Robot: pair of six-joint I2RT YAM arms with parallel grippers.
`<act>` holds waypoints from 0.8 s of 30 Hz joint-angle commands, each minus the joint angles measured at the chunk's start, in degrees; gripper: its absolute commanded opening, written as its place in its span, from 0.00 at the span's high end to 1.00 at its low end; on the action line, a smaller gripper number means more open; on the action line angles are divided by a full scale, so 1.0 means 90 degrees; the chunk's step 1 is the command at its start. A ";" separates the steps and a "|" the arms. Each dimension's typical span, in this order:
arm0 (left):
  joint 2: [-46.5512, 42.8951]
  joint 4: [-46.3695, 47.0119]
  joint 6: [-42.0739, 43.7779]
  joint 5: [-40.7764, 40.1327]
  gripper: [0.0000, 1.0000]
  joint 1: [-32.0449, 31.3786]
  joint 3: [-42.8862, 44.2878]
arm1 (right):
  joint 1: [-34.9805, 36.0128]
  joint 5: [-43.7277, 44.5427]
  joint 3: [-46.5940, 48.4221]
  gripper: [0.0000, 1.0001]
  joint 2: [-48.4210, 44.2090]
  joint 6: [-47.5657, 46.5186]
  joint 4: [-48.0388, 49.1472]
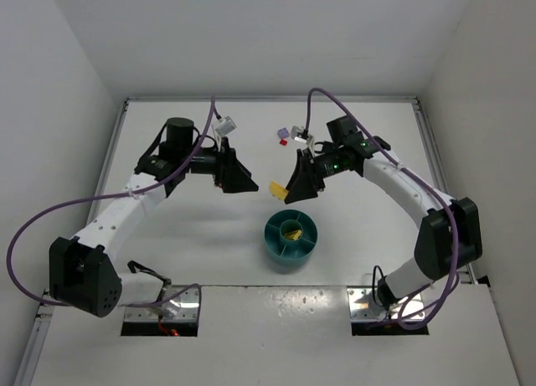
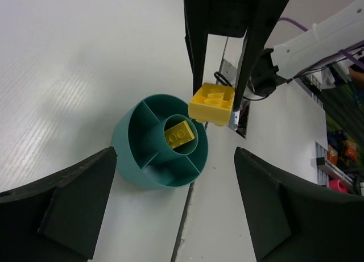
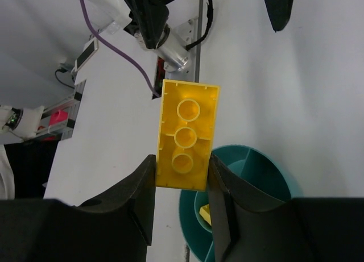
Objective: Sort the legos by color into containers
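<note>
A round teal dish (image 1: 289, 260) (image 2: 128, 159) (image 3: 280, 172) with wedge compartments stands at the table's middle front. One yellow lego (image 1: 291, 231) (image 2: 180, 135) (image 3: 205, 214) lies in its centre well. My right gripper (image 1: 295, 187) (image 3: 181, 177) is shut on a second, longer yellow lego (image 1: 275, 187) (image 2: 212, 104) (image 3: 186, 134), held in the air just behind and left of the dish, its hollow underside facing the wrist camera. My left gripper (image 1: 237, 180) (image 2: 176, 216) hangs open and empty, left of the dish. A lilac lego (image 1: 282, 133) and a red lego (image 1: 284, 141) lie at the back centre.
A small pale cable connector shows beside the red and lilac legos, on the right arm's wrist. White walls enclose the table on the left, right and back. A seam in the tabletop (image 2: 185, 228) runs in front of the dish.
</note>
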 commanded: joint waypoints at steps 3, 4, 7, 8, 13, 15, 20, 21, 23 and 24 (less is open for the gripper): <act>-0.0273 0.0677 -0.0442 0.0421 0.12 -0.0053 -0.0210 | 0.0180 -0.0264 0.0142 0.90 0.0063 0.0187 0.0410; -0.0273 0.0677 -0.0443 0.0422 0.12 -0.0053 -0.0210 | 0.0238 -0.0263 0.0219 0.90 0.0150 0.0187 0.0410; -0.0273 0.0746 -0.0502 0.0481 0.13 -0.0053 -0.0268 | 0.0297 -0.0263 0.0288 0.90 0.0210 0.0128 0.0351; -0.0273 0.0746 -0.0502 0.0481 0.13 -0.0053 -0.0268 | 0.0297 -0.0263 0.0356 0.90 0.0210 0.0128 0.0351; -0.0273 0.0882 -0.0502 0.0724 0.13 -0.0053 -0.0268 | 0.0492 -0.0263 0.0474 0.90 0.0405 0.0128 0.0351; -0.0214 0.0882 -0.0502 0.0861 0.14 -0.0121 -0.0336 | 0.0493 -0.0263 0.0600 0.90 0.0464 0.0128 0.0351; -0.0214 0.0941 -0.0443 0.1066 0.18 -0.0180 -0.0395 | 0.0610 -0.0263 0.0669 0.90 0.0522 0.0128 0.0292; -0.0214 0.0941 -0.0376 0.1154 0.18 -0.0238 -0.0395 | 0.0610 -0.0263 0.0669 0.90 0.0522 0.0128 0.0292; -0.0214 0.0941 -0.0375 0.1213 0.19 -0.0239 -0.0463 | 0.0610 -0.0263 0.0669 0.90 0.0522 0.0128 0.0292; -0.0156 0.0941 -0.0375 0.1213 0.21 -0.0239 -0.0464 | 0.0610 -0.0263 0.0669 0.90 0.0522 0.0128 0.0292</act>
